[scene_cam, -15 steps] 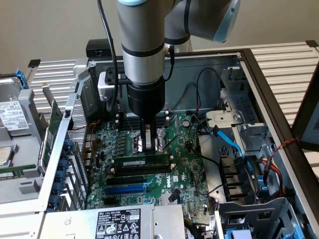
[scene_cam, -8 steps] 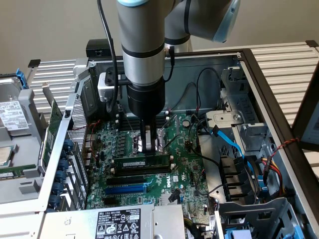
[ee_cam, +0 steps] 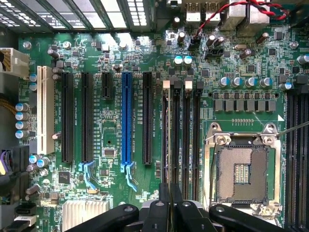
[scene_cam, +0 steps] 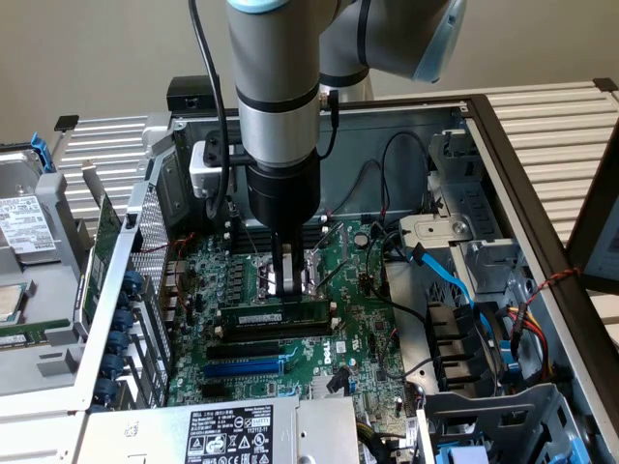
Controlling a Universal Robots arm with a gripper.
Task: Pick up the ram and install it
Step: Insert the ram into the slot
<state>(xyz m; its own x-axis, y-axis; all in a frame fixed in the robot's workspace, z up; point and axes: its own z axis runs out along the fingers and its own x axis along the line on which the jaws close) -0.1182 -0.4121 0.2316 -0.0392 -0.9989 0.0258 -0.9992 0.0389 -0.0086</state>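
Exterior view: the arm stands over the open computer case (scene_cam: 503, 145). The gripper (scene_cam: 280, 290) reaches straight down, jaws drawn nearly together and, as far as I can judge, clamped on the top edge of the ram (scene_cam: 276, 316). The ram stands upright on its long edge across the motherboard (scene_cam: 363, 319), between the CPU socket (scene_cam: 315, 271) on the far side and the blue expansion slot (scene_cam: 242, 368) on the near side.

Wrist view: the fingers (ee_cam: 161, 212) meet over the memory slots (ee_cam: 192, 135), in line with the slot nearest the expansion slots.

Status: pick-up done; the ram is in line with a slot. Full seating and latch closure cannot be confirmed.
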